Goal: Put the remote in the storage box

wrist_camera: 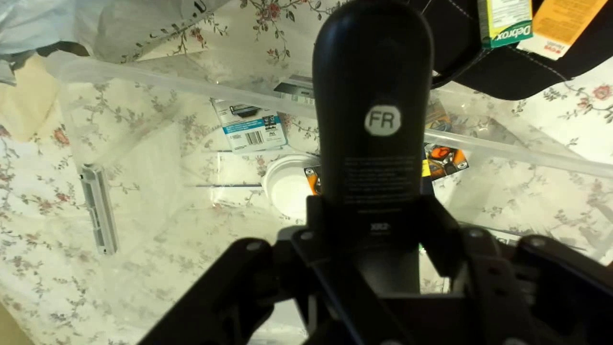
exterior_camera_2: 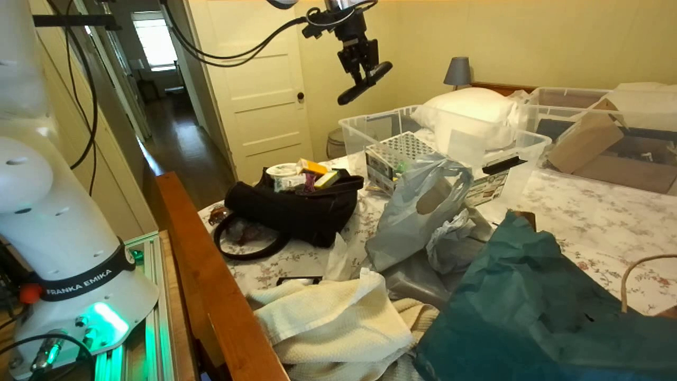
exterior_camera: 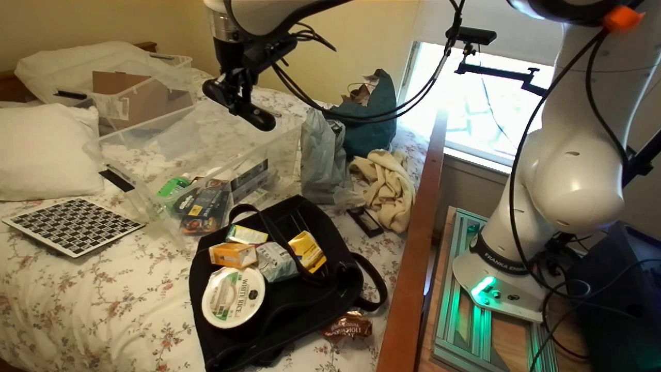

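Note:
The remote (wrist_camera: 376,72) is slim and black, with an "FR" sticker. My gripper (wrist_camera: 373,211) is shut on it, one finger on each long side, and most of it sticks out past the fingertips. The gripper (exterior_camera: 238,98) and remote (exterior_camera: 260,119) hang in the air in both exterior views, where the remote (exterior_camera_2: 378,73) is tilted. A translucent plastic box (exterior_camera: 116,178) lies below the gripper, with packages inside or seen through its walls. The storage box with brown cardboard inside (exterior_camera: 123,109) stands farther off, by the pillows; it also shows in an exterior view (exterior_camera_2: 576,91).
A black bag (exterior_camera: 320,294) with packets and a white rice bowl (exterior_camera: 232,299) lies beside the near box. A grey plastic bag (exterior_camera_2: 407,222), a green bag (exterior_camera_2: 518,296) and a cream towel (exterior_camera_2: 333,317) lie nearby. A checkered board (exterior_camera: 72,227) and a wooden rail (exterior_camera: 413,248) show.

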Action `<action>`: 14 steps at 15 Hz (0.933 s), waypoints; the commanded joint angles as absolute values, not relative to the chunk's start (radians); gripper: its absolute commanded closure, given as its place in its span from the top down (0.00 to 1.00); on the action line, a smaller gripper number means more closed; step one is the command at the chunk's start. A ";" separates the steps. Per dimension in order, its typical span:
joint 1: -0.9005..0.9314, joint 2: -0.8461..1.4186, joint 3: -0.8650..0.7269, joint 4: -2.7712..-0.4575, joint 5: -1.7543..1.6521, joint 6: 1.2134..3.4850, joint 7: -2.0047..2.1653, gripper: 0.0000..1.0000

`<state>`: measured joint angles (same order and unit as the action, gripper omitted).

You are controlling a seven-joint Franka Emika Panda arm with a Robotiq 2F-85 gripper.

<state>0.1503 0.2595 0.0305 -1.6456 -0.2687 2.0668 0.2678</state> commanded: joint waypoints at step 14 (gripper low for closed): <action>0.167 0.419 0.032 -1.448 -0.348 2.043 0.088 0.26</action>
<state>0.1562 0.3295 0.0312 -1.5780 -0.2890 2.0672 0.1782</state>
